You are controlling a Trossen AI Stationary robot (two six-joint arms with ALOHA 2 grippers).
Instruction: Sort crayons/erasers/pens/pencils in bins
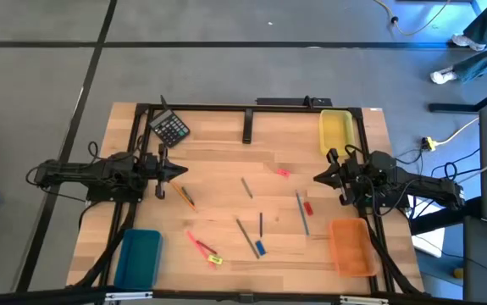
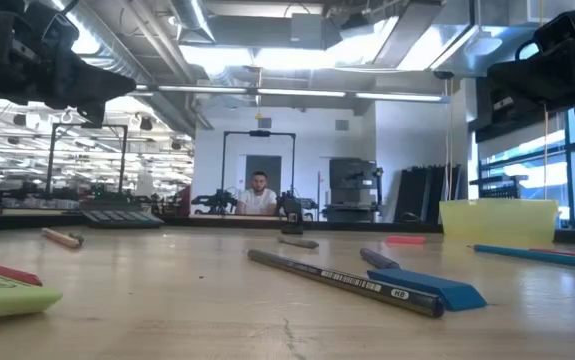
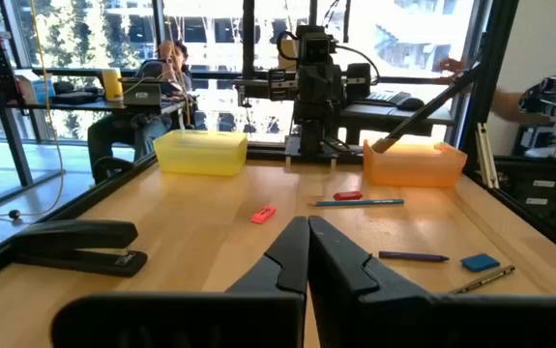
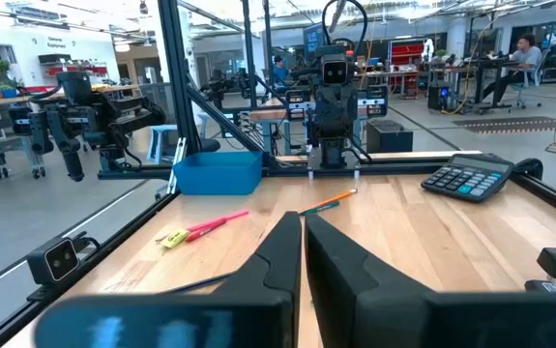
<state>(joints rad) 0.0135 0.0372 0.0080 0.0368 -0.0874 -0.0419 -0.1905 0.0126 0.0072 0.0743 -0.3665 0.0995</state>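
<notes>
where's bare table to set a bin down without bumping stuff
Bare wood lies between the calculator and yellow bin, around the black stapler. Crowded: the middle toward the near edge, between teal bin and orange bin, strewn with pencils and erasers.

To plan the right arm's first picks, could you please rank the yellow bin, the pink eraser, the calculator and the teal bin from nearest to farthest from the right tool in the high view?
1. Yellow bin: right beside the right tool, far edge.
2. Pink eraser: toward centre.
3. Calculator: far left corner.
4. Teal bin: near left corner.
</notes>
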